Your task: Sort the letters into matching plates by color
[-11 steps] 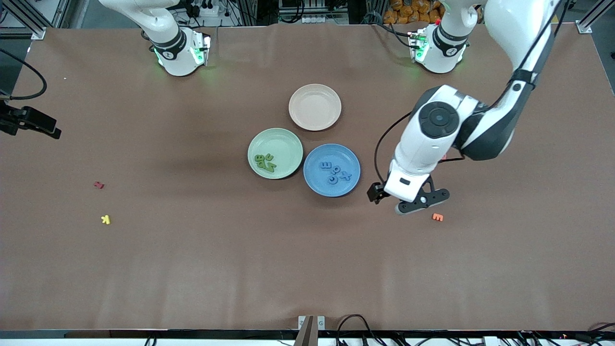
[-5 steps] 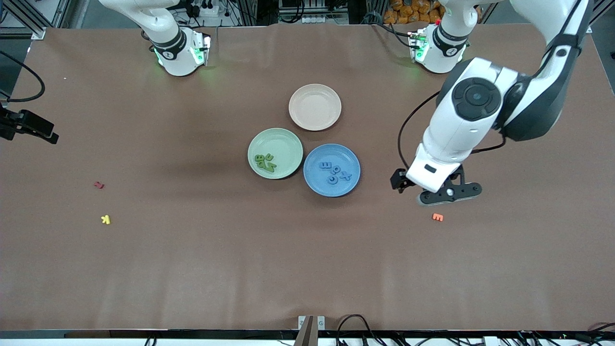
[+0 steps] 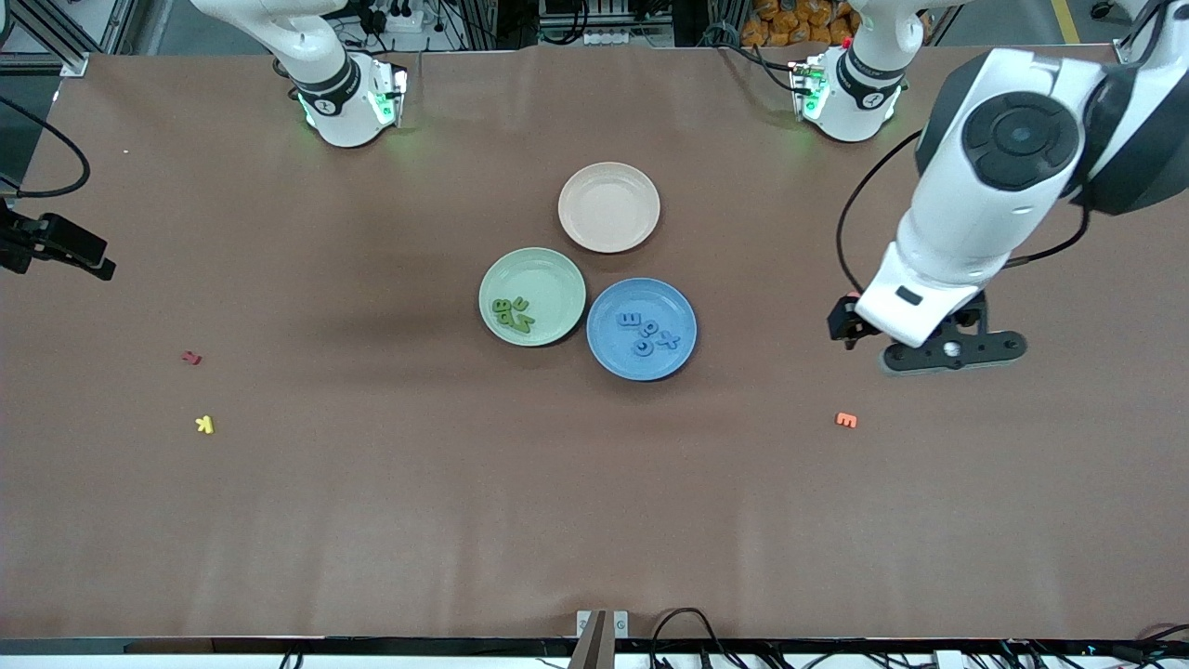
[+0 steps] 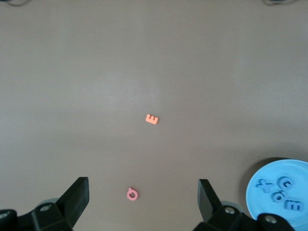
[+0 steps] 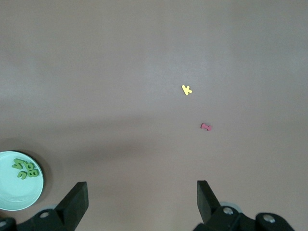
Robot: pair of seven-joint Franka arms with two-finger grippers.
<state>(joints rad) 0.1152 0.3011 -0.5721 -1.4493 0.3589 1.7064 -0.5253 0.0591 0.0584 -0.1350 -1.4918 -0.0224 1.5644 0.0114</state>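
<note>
a: where are the letters found?

b: the four dark green letters are seen bunched in the mint green plate, toward its rim nearest the right arm's end of the table. the four blue letters are seen lying in the blue plate, just beside the green one and touching or nearly touching it.

a: what else is seen on the table?

b: a beige-pink plate is set farther from the front camera, close to both others. an orange letter is seen toward the left arm's end, a pink letter near it, and a red letter and a yellow letter well apart toward the right arm's end.

a: how are the grippers held?

b: the left gripper is held over bare table with the pink letter below it, fingers spread wide and nothing grasped. the right gripper is held high over the right arm's end of the table, fingers likewise spread and empty.
</note>
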